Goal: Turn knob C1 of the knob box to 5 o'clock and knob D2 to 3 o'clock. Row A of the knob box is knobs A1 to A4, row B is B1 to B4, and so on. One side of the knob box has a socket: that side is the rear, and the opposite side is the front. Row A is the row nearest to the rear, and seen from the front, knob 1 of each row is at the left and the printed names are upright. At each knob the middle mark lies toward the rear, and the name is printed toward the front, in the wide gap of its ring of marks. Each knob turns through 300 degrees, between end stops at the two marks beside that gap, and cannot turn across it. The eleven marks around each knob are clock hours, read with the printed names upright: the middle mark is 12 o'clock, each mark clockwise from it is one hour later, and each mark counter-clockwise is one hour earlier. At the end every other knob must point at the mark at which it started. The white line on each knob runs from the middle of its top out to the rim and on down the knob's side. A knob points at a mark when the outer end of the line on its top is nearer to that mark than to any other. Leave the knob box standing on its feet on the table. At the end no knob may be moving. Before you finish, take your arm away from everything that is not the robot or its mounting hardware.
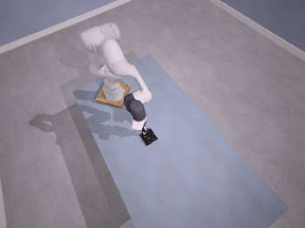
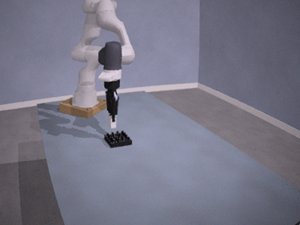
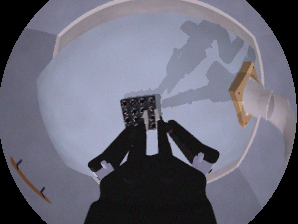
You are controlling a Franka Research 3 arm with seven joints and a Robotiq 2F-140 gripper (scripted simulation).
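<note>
The black knob box (image 1: 149,138) (image 2: 122,144) (image 3: 138,111) stands on the table, with rows of small dark knobs on top. My gripper (image 2: 112,126) (image 3: 151,114) points down above the box, on the side toward the robot base. Its pale fingertips stand a little apart, with a narrow gap and no knob seen held between them. In the exterior view the tips look higher than the knob tops. In the wrist view they cover part of the box near its right side. The white lines, printed names and marks are too small to read, so I cannot tell where C1 and D2 point.
The blue table top (image 1: 185,167) (image 2: 174,180) (image 3: 90,75) surrounds the box. The robot's wooden base block (image 1: 108,101) (image 2: 74,109) (image 3: 237,95) stands behind the box in the exterior view. The arm's shadow falls between base and box.
</note>
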